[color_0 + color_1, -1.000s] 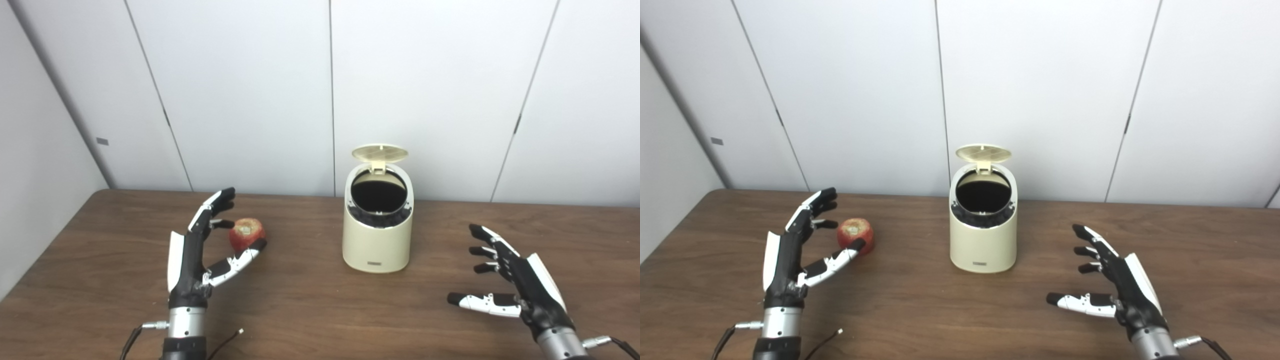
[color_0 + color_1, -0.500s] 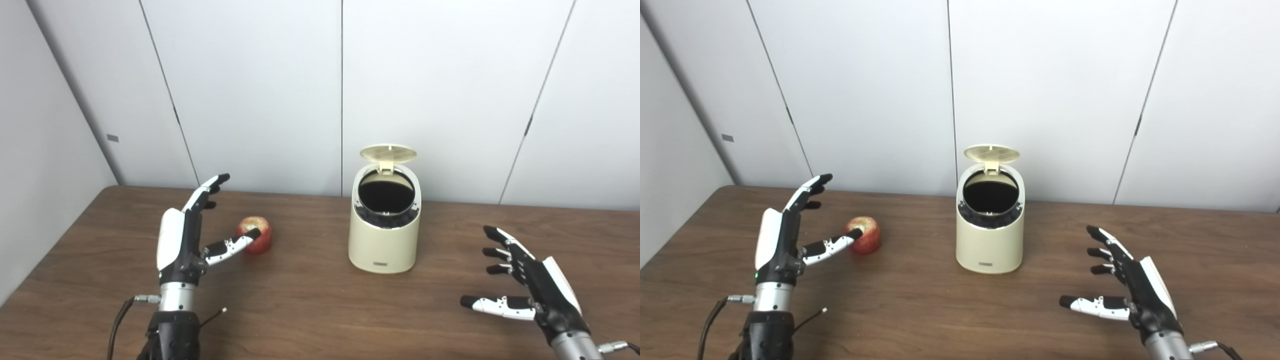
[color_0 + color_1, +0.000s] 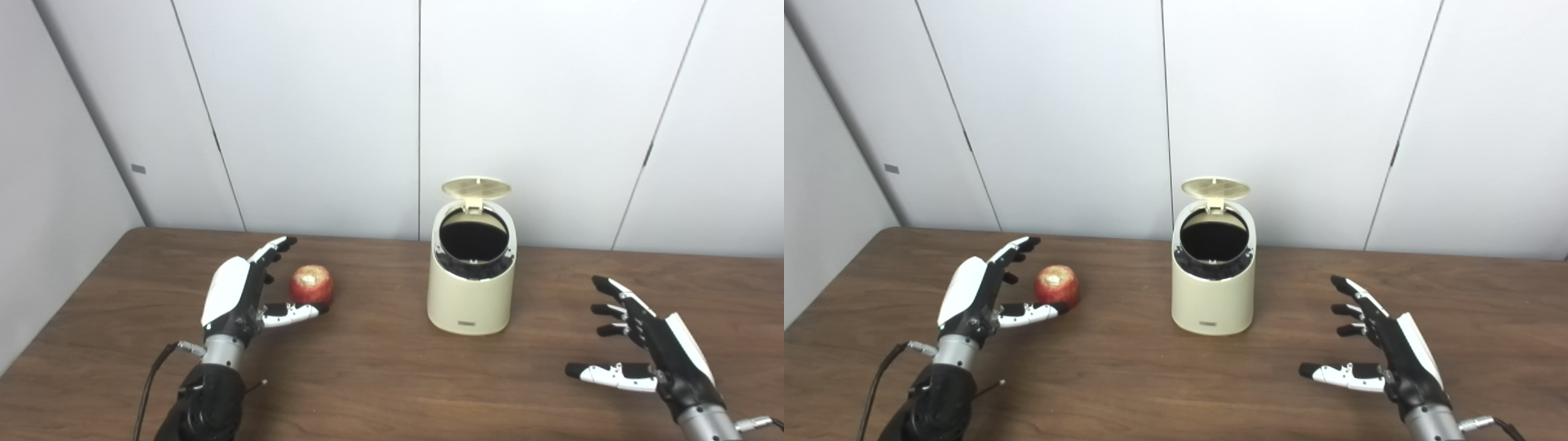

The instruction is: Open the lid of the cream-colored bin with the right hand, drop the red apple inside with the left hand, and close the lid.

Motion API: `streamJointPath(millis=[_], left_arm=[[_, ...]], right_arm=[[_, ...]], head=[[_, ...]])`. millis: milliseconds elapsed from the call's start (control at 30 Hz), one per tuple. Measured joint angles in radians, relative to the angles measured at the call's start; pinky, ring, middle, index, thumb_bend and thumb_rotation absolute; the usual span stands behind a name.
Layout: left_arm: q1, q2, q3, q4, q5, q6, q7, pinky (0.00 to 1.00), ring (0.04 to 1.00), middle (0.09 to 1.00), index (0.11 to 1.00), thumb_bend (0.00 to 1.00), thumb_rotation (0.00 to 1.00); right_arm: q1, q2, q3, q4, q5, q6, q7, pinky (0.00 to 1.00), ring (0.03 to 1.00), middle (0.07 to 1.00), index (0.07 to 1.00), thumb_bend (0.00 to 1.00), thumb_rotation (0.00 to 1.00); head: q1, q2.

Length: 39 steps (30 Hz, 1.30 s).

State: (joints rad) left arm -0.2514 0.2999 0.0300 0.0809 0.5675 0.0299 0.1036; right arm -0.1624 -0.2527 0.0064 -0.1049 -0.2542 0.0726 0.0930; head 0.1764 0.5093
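Cream-colored bin (image 3: 471,288) open (interior dark)

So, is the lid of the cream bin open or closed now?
Open. The lid is flipped up behind the top of the cream bin, and the dark round opening shows. Whether anything lies inside, I cannot tell.

The inside of the bin (image 3: 471,288) is being lost in darkness. The right hand (image 3: 658,349) is being cut off at the wrist by the bottom edge.
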Motion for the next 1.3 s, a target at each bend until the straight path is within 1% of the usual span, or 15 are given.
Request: streamJointPath(millis=[100, 200, 300, 400, 533, 600, 767, 933, 1100, 1133, 1200, 1267, 1300], left_arm=[[-0.004, 0.000, -0.009, 0.030, 0.005, 0.006, 0.005, 0.66, 0.822, 0.840, 0.871, 0.96, 0.28], [-0.007, 0.004, -0.023, 0.061, 0.020, 0.004, 0.021, 0.67, 0.824, 0.842, 0.869, 0.95, 0.29], [-0.010, 0.009, -0.032, 0.093, 0.024, 0.003, 0.042, 0.68, 0.840, 0.855, 0.873, 0.94, 0.29], [-0.010, 0.013, -0.042, 0.100, 0.035, 0.004, 0.047, 0.69, 0.853, 0.864, 0.880, 0.93, 0.31], [-0.017, 0.013, -0.052, 0.117, 0.045, 0.011, 0.052, 0.69, 0.844, 0.857, 0.877, 0.93, 0.30], [-0.022, 0.013, -0.055, 0.129, 0.046, 0.027, 0.053, 0.69, 0.835, 0.851, 0.877, 0.93, 0.30], [-0.036, 0.012, -0.071, 0.146, 0.045, 0.031, 0.055, 0.66, 0.784, 0.799, 0.857, 0.90, 0.28], [-0.056, 0.007, -0.083, 0.184, 0.042, 0.025, 0.089, 0.63, 0.720, 0.736, 0.831, 0.88, 0.24], [-0.080, -0.003, -0.087, 0.218, 0.020, 0.012, 0.106, 0.57, 0.647, 0.678, 0.789, 0.87, 0.21], [-0.085, -0.006, -0.087, 0.230, 0.014, 0.003, 0.117, 0.55, 0.621, 0.647, 0.756, 0.85, 0.19], [-0.095, -0.008, -0.088, 0.247, -0.005, -0.015, 0.121, 0.55, 0.606, 0.627, 0.732, 0.83, 0.16], [-0.106, -0.010, -0.091, 0.269, -0.025, -0.037, 0.126, 0.53, 0.568, 0.583, 0.681, 0.80, 0.11], [-0.110, -0.011, -0.092, 0.277, -0.030, -0.047, 0.129, 0.53, 0.561, 0.575, 0.672, 0.80, 0.10]], right_arm=[[0.000, 0.000, -0.003, 0.000, 0.003, 0.000, 0.000, 0.67, 0.804, 0.906, 0.878, 0.78, 0.05], [0.001, 0.000, -0.006, 0.000, 0.004, 0.000, 0.000, 0.67, 0.801, 0.902, 0.874, 0.79, 0.09], [0.004, 0.000, -0.007, -0.010, 0.006, 0.001, 0.000, 0.66, 0.805, 0.904, 0.874, 0.79, 0.08], [0.005, 0.000, -0.009, -0.014, 0.008, 0.000, 0.000, 0.65, 0.806, 0.904, 0.872, 0.79, 0.08], [0.013, 0.000, -0.008, -0.024, 0.008, 0.001, 0.000, 0.65, 0.806, 0.907, 0.871, 0.78, 0.07], [0.017, 0.000, -0.008, -0.031, 0.009, 0.001, 0.000, 0.65, 0.809, 0.910, 0.871, 0.78, 0.06], [0.018, 0.000, -0.009, -0.031, 0.010, 0.001, 0.000, 0.64, 0.806, 0.904, 0.868, 0.78, 0.07], [0.022, 0.000, -0.009, -0.033, 0.009, 0.002, 0.000, 0.63, 0.803, 0.902, 0.871, 0.78, 0.10], [0.032, 0.000, -0.009, -0.039, 0.008, 0.004, 0.000, 0.63, 0.800, 0.908, 0.873, 0.77, 0.09], [0.034, 0.000, -0.009, -0.039, 0.008, 0.004, 0.000, 0.63, 0.794, 0.906, 0.873, 0.77, 0.10], [0.037, 0.000, -0.009, -0.041, 0.008, 0.004, 0.000, 0.64, 0.790, 0.905, 0.873, 0.77, 0.11], [0.038, 0.000, -0.010, -0.044, 0.007, 0.005, 0.000, 0.64, 0.784, 0.906, 0.871, 0.77, 0.12], [0.038, 0.000, -0.010, -0.048, 0.007, 0.006, 0.000, 0.64, 0.783, 0.906, 0.871, 0.77, 0.12]], head=[[-0.003, 0.000], [-0.005, 0.000], [-0.006, 0.002], [-0.008, 0.003], [-0.011, 0.003], [-0.012, 0.005], [-0.015, 0.008], [-0.020, 0.012], [-0.029, 0.017], [-0.031, 0.018], [-0.032, 0.018], [-0.037, 0.021], [-0.038, 0.021]])
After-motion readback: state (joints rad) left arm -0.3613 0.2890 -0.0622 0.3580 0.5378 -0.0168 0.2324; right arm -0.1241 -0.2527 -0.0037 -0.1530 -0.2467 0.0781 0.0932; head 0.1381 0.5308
